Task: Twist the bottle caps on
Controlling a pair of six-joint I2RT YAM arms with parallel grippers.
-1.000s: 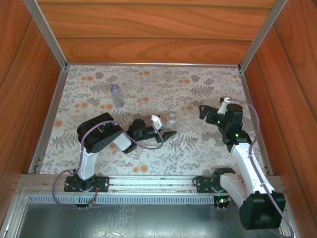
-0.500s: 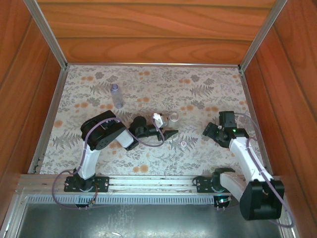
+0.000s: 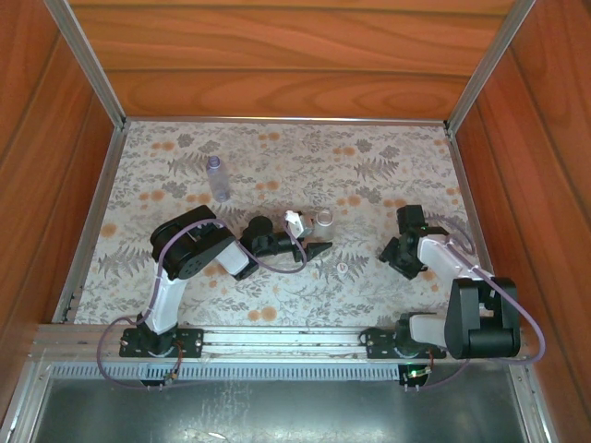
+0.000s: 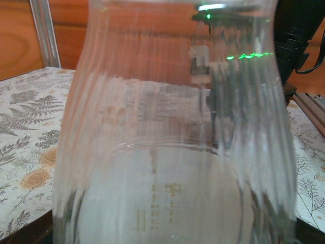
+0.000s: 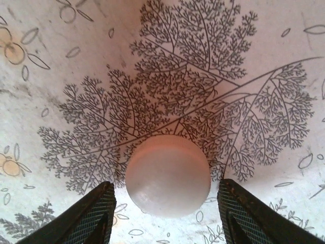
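Black right gripper (image 5: 165, 190) half open, straddling white cap (image 5: 167, 168) flat on floral cloth (image 5: 213, 76), fingers not touching it. Risk: uneven close flicks or tilts tiny cap. Left gripper (image 3: 317, 249): clear bottle (image 4: 172, 152) pressed close, grip impossible to judge; loose hold could let it spin during capping.

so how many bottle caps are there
3: a whitish cap on the tablecloth between the open fingers of the right end effector; a second cap loose on the cloth to its left, mid-table; a blue cap on the bottle standing at the back left.
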